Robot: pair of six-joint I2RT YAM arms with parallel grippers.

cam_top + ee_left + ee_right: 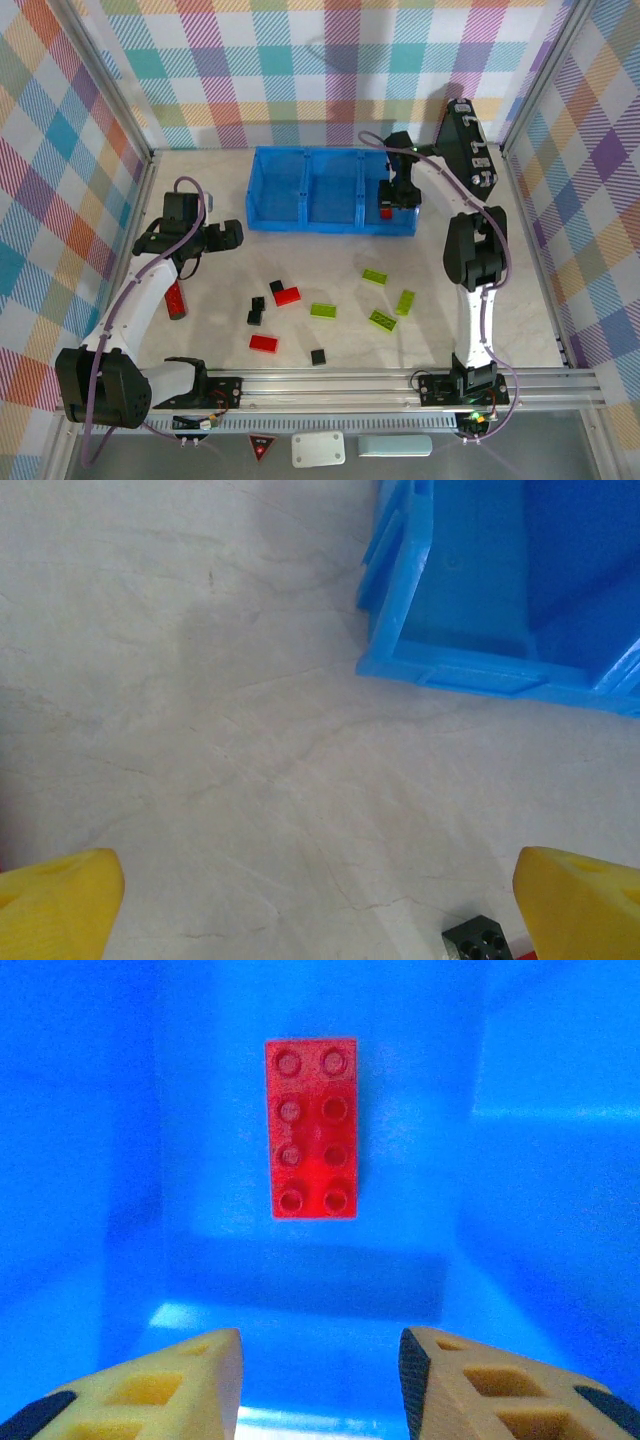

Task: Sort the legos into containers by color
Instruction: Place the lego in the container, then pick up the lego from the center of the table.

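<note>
My right gripper (396, 196) hangs over the right-hand container of the blue tray (275, 222). Its fingers (180, 1385) stand apart with nothing between them. Below them a red lego (312, 1128), also seen from above (385, 212), lies flat on that container's floor (300, 1290). My left gripper (226, 237) is wide open above bare table left of the tray, with a black lego (485, 942) near its right finger (580, 900). Loose on the table lie red legos (288, 295), black legos (256, 309) and several green legos (382, 320).
A red cylinder (177, 300) lies beside my left arm. The tray's near left corner (400, 670) is ahead of the left gripper (320, 910). Checked walls close in the table at the back and both sides.
</note>
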